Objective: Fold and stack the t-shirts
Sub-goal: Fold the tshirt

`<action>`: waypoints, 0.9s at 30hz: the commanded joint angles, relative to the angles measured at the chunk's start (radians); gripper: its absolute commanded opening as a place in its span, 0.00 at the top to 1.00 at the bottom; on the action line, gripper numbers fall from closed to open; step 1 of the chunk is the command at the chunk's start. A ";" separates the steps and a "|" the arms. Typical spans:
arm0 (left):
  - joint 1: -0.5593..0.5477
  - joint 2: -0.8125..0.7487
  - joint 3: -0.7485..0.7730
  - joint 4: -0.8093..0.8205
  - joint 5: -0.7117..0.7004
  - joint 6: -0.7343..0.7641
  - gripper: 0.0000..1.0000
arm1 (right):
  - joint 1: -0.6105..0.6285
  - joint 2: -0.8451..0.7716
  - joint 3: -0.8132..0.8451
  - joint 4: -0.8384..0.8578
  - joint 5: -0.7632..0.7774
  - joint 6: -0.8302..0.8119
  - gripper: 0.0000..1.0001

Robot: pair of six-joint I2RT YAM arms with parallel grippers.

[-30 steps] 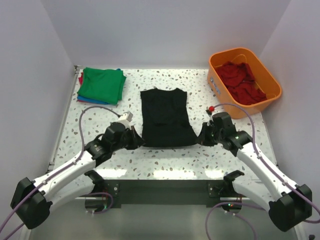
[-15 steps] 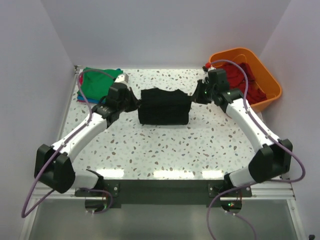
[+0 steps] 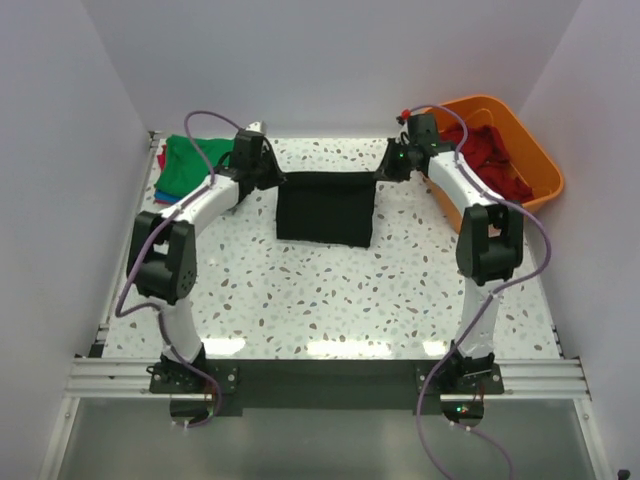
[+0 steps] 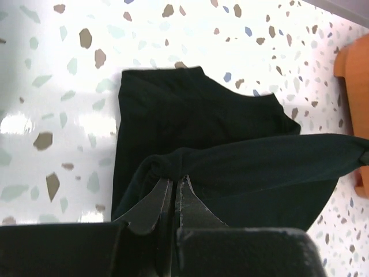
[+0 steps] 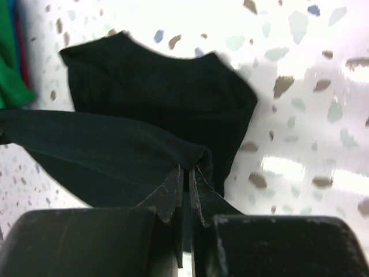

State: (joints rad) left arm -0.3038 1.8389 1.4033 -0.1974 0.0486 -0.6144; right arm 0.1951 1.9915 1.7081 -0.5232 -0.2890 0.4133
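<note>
A black t-shirt (image 3: 325, 208) lies folded over on the speckled table (image 3: 330, 290), its upper edge stretched taut between both grippers. My left gripper (image 3: 272, 180) is shut on the shirt's left corner; in the left wrist view (image 4: 174, 180) the cloth (image 4: 242, 167) bunches at the fingertips. My right gripper (image 3: 381, 174) is shut on the right corner; in the right wrist view (image 5: 187, 168) the fabric (image 5: 115, 150) wraps over the fingertips. A stack of folded shirts, green on top (image 3: 192, 165), sits at the back left. An orange bin (image 3: 545, 165) at the back right holds red shirts (image 3: 490, 160).
White walls close in the table at the back and both sides. The orange bin's edge shows in the left wrist view (image 4: 353, 69). The green stack's edge shows in the right wrist view (image 5: 10, 63). Bare table lies in front of the shirt.
Both grippers carried the shirt's near hem from the front of the table to the back, folding the black shirt in half. The arms are now stretched far out.
</note>
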 commanded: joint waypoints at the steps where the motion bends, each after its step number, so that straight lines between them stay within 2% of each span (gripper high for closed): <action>1: 0.040 0.109 0.118 0.046 0.031 0.036 1.00 | -0.031 0.121 0.117 0.000 -0.032 -0.010 1.00; 5: 0.057 0.248 0.206 0.061 0.086 0.033 1.00 | -0.051 0.257 0.223 0.017 -0.068 0.038 1.00; 8: 0.057 0.312 0.298 0.047 0.111 0.044 0.94 | -0.052 0.314 0.274 0.025 -0.055 0.053 1.00; 10: 0.057 0.353 0.350 0.032 0.126 0.061 0.72 | -0.051 0.342 0.301 0.016 -0.042 0.055 1.00; 11: 0.057 0.365 0.362 0.024 0.125 0.065 0.57 | -0.052 0.345 0.320 0.012 -0.044 0.055 0.95; 12: 0.057 0.365 0.373 0.018 0.137 0.071 0.29 | -0.052 0.343 0.327 0.011 -0.044 0.055 0.76; 13: 0.057 0.361 0.373 0.016 0.142 0.076 0.15 | -0.052 0.333 0.331 0.003 -0.047 0.051 0.65; 14: 0.057 0.341 0.365 0.019 0.145 0.076 0.05 | -0.052 0.320 0.331 -0.006 -0.050 0.047 0.56; 15: 0.057 0.324 0.335 0.027 0.155 0.076 0.00 | -0.052 0.305 0.323 -0.008 -0.055 0.041 0.48; 17: 0.057 0.262 0.286 0.067 0.180 0.065 0.00 | -0.046 0.221 0.239 0.024 -0.093 0.045 0.41; 18: 0.054 0.238 0.231 0.082 0.197 0.064 0.00 | -0.043 0.187 0.201 0.049 -0.110 0.047 0.27; 19: 0.052 0.214 0.203 0.093 0.203 0.062 0.00 | -0.039 0.108 0.159 0.089 -0.125 0.047 0.19; 20: 0.049 0.171 0.180 0.102 0.203 0.056 0.00 | -0.022 0.074 0.078 0.104 -0.124 0.045 0.02; 25: 0.008 0.071 0.034 0.138 0.223 0.045 0.00 | 0.055 -0.091 -0.149 0.220 -0.151 0.076 0.01; 27: -0.003 0.046 -0.047 0.182 0.276 0.022 0.00 | 0.099 -0.128 -0.238 0.265 -0.185 0.099 0.01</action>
State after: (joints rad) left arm -0.2802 1.9572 1.4406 -0.1162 0.2413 -0.5674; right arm 0.2306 1.9244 1.5539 -0.3706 -0.3969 0.4747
